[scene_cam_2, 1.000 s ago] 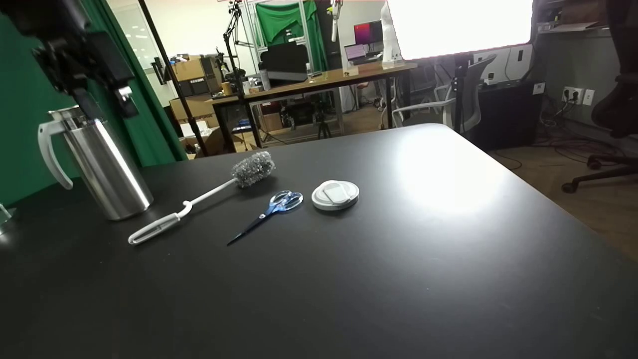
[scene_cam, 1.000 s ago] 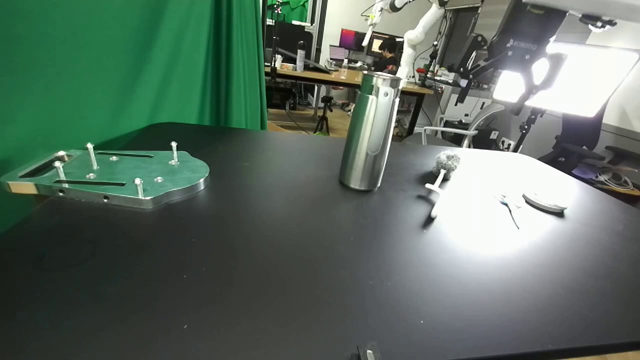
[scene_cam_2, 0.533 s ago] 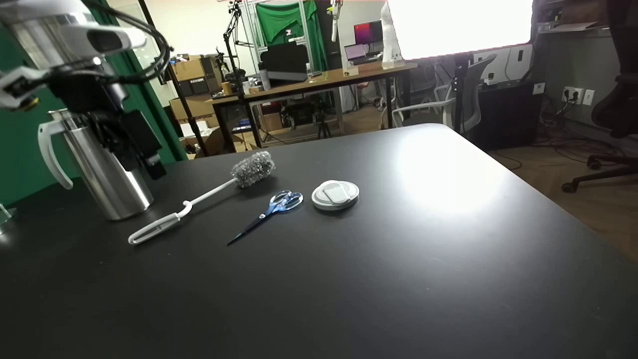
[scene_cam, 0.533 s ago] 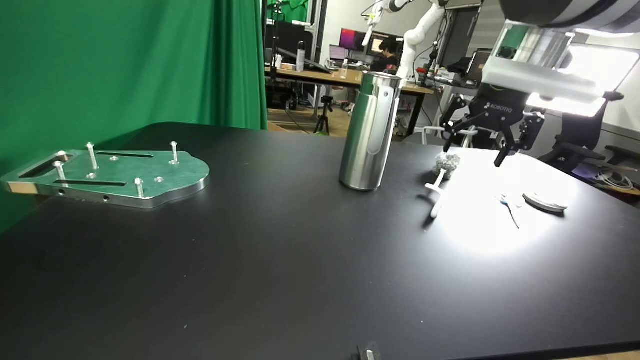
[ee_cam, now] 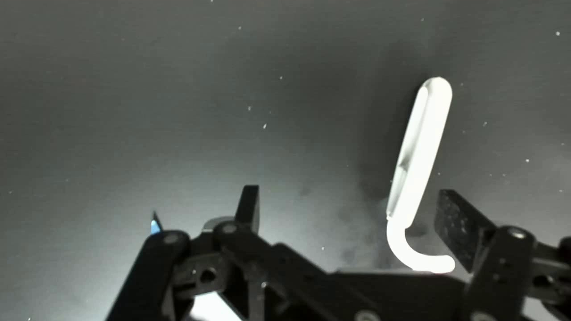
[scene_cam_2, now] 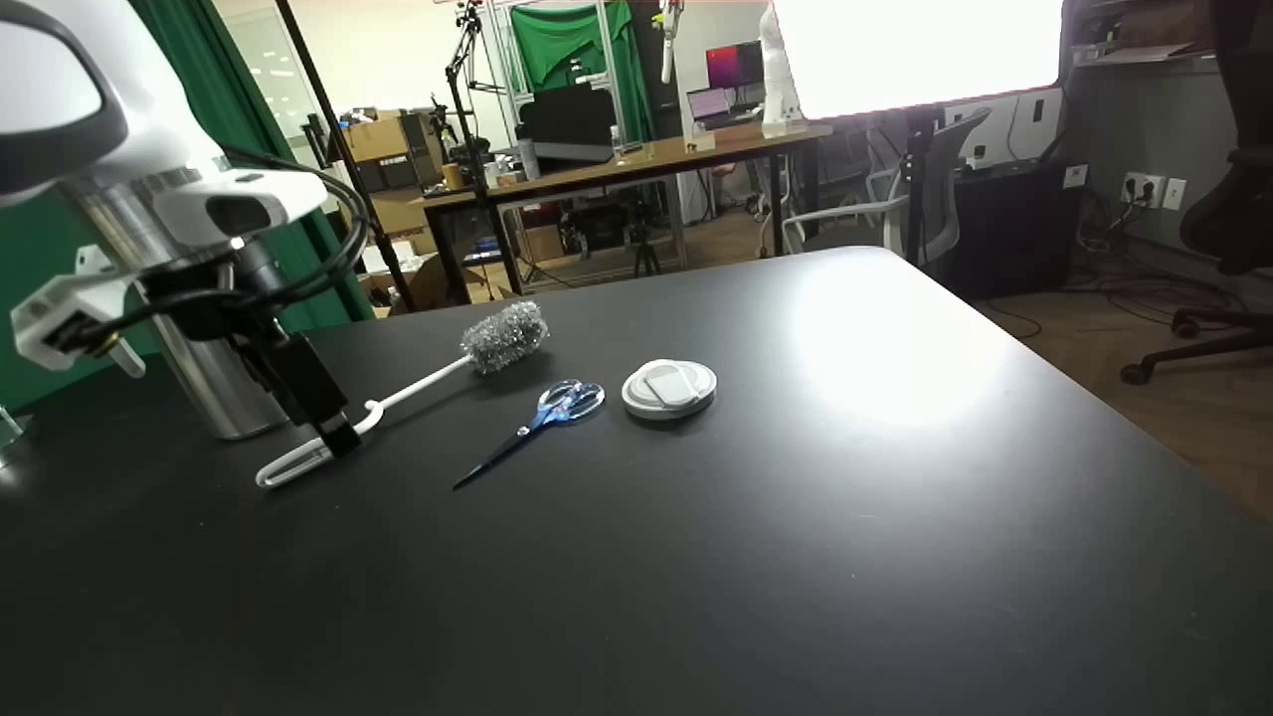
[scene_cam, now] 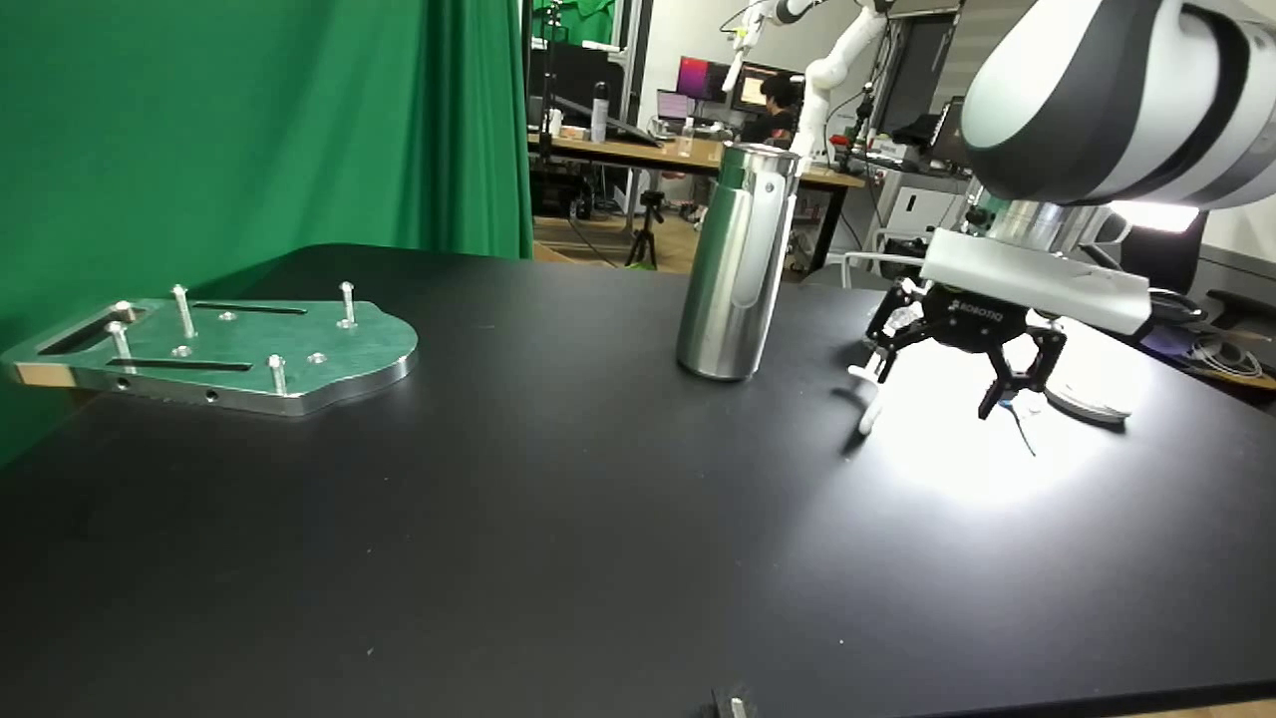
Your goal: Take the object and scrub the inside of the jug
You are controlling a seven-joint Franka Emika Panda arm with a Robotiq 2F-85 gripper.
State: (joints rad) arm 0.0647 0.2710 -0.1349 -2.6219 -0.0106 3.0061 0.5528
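The scrubbing brush lies on the dark table, with a white handle (scene_cam_2: 426, 386) and a silvery bristle head (scene_cam_2: 505, 336). Its handle also shows in an exterior view (scene_cam: 871, 411), the head there partly behind the gripper. The steel jug (scene_cam: 733, 279) stands upright with no lid on; the arm partly covers it in an exterior view (scene_cam_2: 231, 388). My gripper (ee_cam: 350, 211) is open just above the table. In the wrist view the brush handle (ee_cam: 421, 156) and its hook lie between the fingers, nearer the right one. The brush head is hidden there.
Scissors (scene_cam_2: 542, 420) and a round white lid (scene_cam_2: 669, 390) lie beyond the brush on the table. A metal plate with upright bolts (scene_cam: 249, 344) sits at the table's far side from the gripper. A bright light panel (scene_cam_2: 915, 50) glares on the tabletop.
My gripper has come down from above the table to the brush handle, and the arm has swung into view. The brush, jug, scissors and lid have not moved.
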